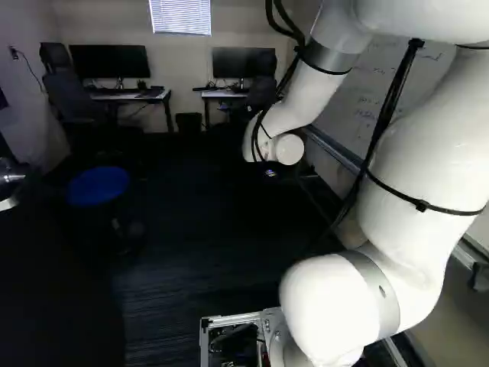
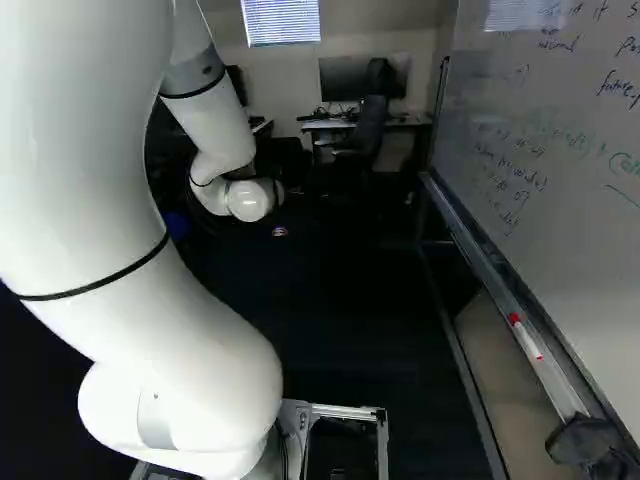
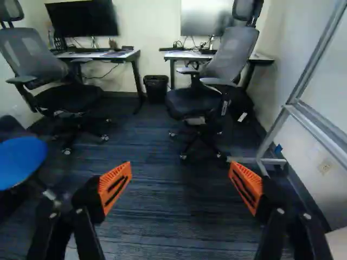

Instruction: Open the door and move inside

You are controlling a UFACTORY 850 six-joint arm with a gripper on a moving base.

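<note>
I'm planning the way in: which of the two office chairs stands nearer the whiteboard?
The chair by the whiteboard's stand, across the black bin from the blue stool; the other chair is nearer that stool.

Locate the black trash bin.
The black trash bin stands ahead of the gripper, between the two desks; in the left base view, it is left of the arm.

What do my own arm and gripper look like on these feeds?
The arm is glossy white with rounded joints and grey bands. Black cables run along it, held by thin black ties. The gripper is black, with two fingers carrying orange, slotted pads.
</note>
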